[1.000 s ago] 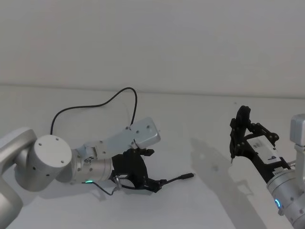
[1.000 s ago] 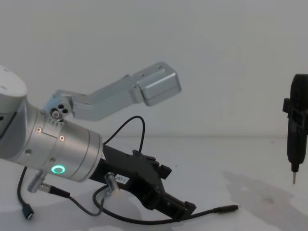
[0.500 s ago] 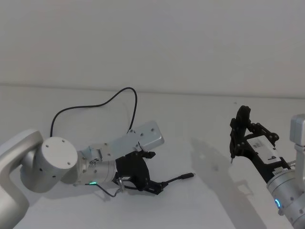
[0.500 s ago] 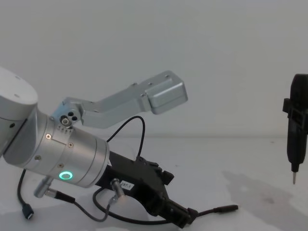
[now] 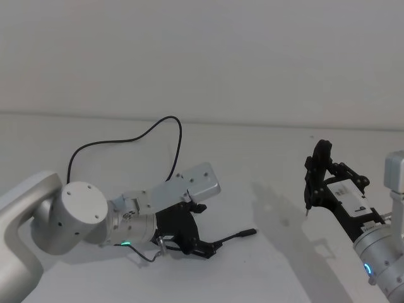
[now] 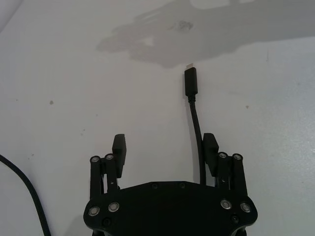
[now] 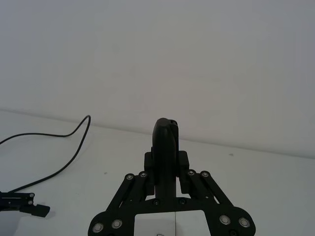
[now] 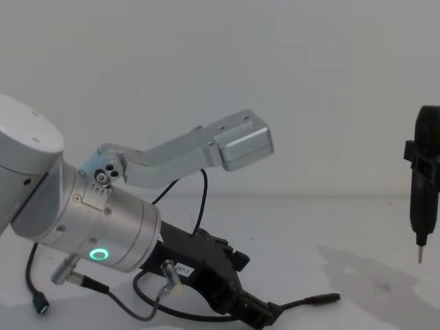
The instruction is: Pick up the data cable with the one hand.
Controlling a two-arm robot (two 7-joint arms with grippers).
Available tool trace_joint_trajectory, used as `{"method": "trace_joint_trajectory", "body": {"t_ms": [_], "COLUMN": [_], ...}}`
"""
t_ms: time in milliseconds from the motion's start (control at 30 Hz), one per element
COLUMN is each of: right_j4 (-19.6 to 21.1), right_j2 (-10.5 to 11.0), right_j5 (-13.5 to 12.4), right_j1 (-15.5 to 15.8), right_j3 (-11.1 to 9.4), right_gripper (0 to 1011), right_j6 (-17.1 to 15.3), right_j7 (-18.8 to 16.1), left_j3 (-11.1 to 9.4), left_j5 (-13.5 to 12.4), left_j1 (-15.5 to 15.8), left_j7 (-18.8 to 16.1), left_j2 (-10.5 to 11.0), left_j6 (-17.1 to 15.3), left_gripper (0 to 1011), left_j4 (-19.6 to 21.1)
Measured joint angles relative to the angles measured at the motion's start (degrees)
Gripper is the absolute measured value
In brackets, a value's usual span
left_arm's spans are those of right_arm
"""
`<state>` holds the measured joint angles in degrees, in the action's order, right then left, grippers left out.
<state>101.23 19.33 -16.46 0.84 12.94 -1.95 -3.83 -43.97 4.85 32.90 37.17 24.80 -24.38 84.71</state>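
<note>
White tabletop (image 5: 284,158) is seen running back to a plain pale wall (image 5: 202,50). At the lower left of the head view the left arm (image 5: 76,218) is reached low across the table. Its gripper (image 6: 165,143) is spread wide and nothing is held. In the left wrist view the data cable (image 6: 196,120) is shown passing between the jaws, close against one finger and far from the other, with the slim plug (image 6: 190,82) lying on the table just beyond the fingertips. At the right of the head view the right gripper (image 5: 319,184) is parked, closed around a black pen-like tool (image 8: 425,179). A miss is judged possible: with the thin cable so far off centre, it could be rolled aside or let slip under the pads as they close, and the long slack behind could drag on a lift. The offset is made plain by the wrist view alone. From the chest view it is learned how low the fingertips sit, and the small flat connector (image 8: 40,306) is shown at lower left. The cable's wide loop toward the wall is given by the head view.
</note>
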Motion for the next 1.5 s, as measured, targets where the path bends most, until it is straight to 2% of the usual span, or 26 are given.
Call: {"method": "trace_joint_trajectory", "body": {"t_ms": [100,1500], "right_j4": [0.0,0.0], "right_j2": [0.0,0.0], "right_j5": [0.0,0.0], "right_j1": [0.0,0.0], "right_j3": [0.0,0.0], "right_gripper": [268,268], "right_j6": [0.0,0.0], "right_j7": [0.0,0.0], "left_j3": [-0.07,-0.34], "left_j5": [-0.16,-0.96], "left_j1": [0.03,0.12], "left_j7": [0.03,0.06], "left_j2": [-0.07,-0.21], "left_j6": [-0.19,-0.94], "left_gripper": [908,645], "left_j4": [-0.04,-0.34]}}
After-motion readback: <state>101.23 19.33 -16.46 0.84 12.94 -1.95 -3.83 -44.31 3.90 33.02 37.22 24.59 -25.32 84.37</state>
